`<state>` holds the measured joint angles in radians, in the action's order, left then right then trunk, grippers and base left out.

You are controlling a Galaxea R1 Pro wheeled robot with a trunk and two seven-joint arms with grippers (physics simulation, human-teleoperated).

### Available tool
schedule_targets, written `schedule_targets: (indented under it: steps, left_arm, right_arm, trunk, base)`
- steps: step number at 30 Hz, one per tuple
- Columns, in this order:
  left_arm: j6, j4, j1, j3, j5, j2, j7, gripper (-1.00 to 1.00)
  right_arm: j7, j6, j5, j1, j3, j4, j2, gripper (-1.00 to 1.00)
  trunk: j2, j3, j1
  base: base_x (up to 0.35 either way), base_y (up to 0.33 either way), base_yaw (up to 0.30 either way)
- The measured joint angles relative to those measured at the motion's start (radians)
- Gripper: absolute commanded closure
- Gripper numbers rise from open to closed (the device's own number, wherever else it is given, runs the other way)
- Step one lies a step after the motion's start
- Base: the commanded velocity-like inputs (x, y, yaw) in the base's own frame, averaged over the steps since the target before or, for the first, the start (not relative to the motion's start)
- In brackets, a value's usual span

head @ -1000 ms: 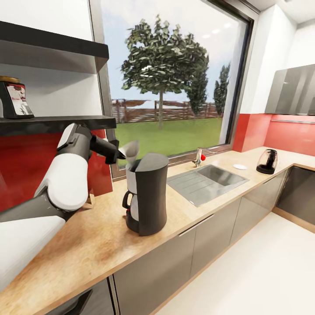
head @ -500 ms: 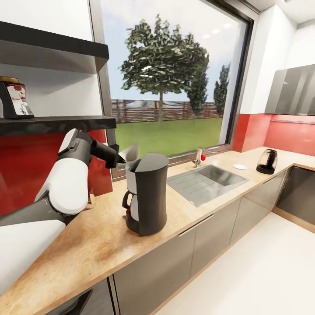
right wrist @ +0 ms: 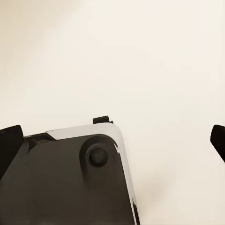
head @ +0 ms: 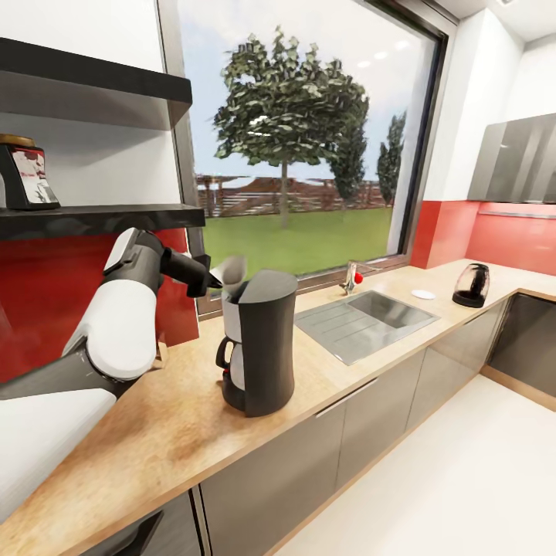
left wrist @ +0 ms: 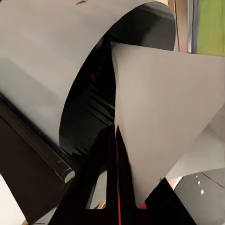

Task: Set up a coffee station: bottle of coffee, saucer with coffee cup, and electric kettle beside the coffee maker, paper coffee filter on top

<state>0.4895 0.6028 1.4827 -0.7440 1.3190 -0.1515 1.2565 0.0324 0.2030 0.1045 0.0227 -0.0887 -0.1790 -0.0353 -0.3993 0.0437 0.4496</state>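
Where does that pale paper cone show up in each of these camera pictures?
Head view: the paper coffee filter hangs from the left gripper, just above the coffee maker, left of centre.
Left wrist view: the filter is the big pale triangle.
Right wrist view: not in it.
Shared landmark: the coffee maker's dark top.

head: high, wide over countertop point(head: 177, 432) | left wrist: close on coffee maker point(left wrist: 51, 75), shared
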Motion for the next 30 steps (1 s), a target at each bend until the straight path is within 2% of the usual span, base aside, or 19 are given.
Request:
schedule_targets:
  steps: [7, 8, 30]
  left_arm:
    - [0.002, 0.0, 0.0, 0.002, -0.002, -0.001, -0.005, 1.0]
    - [0.003, 0.0, 0.0, 0.002, -0.002, -0.001, -0.005, -1.0]
    - [0.006, 0.0, 0.0, 0.002, -0.002, -0.002, -0.009, -1.0]
  right_arm:
    - [0.0, 0.0, 0.0, 0.0, 0.003, 0.0, 0.0, -1.0]
    - [0.0, 0.0, 0.0, 0.0, 0.003, 0.0, 0.0, -1.0]
    - [0.0, 0.0, 0.0, 0.0, 0.005, 0.0, 0.0, -1.0]
  trunk:
    - [0.0, 0.0, 0.0]
    - [0.0, 0.0, 0.0]
    - [0.0, 0.0, 0.0]
  base:
    - [0.0, 0.0, 0.0]
    - [0.0, 0.0, 0.0]
    - [0.0, 0.0, 0.0]
